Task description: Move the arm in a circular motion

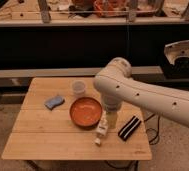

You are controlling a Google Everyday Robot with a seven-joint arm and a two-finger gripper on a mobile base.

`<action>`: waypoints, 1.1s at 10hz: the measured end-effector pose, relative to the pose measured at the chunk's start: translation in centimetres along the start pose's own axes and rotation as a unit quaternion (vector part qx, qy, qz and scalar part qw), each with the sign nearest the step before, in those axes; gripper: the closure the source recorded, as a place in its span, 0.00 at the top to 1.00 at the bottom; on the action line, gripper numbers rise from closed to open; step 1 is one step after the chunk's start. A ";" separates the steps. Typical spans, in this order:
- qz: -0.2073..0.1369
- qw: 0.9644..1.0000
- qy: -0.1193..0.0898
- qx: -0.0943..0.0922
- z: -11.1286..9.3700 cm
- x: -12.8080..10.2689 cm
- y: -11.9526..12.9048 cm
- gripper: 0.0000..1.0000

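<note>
The arm [138,92] is big, glossy and white, with small dark screw dots. It reaches in from the right, and its rounded joint [115,72] hangs over the back right part of the wooden table [48,142]. A short segment drops down from the joint to a beige tip. The gripper [110,120] is at that tip, just right of the orange bowl [85,111] and high above the white bottle [102,132]. It holds nothing that I can see.
A clear cup [78,88] stands behind the bowl. A blue sponge [54,102] lies at the left. A black striped object [129,127] lies at the right near the table edge. Dark shelving runs along the back, and a cable lies on the floor at the right.
</note>
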 end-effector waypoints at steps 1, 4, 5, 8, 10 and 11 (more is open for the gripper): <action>-0.025 1.000 -0.017 0.007 0.3 -2.7 -1.5 0.80; -0.061 0.996 -0.064 0.025 1.5 -5.3 -6.3 0.80; -0.074 0.994 -0.072 0.033 1.9 -5.8 -8.4 0.80; -0.108 0.989 -0.078 0.057 2.1 -6.1 -14.5 0.80; -0.117 0.988 -0.073 0.066 2.0 -5.6 -17.6 0.80; -0.123 0.987 -0.069 0.070 1.7 -5.5 -19.2 0.80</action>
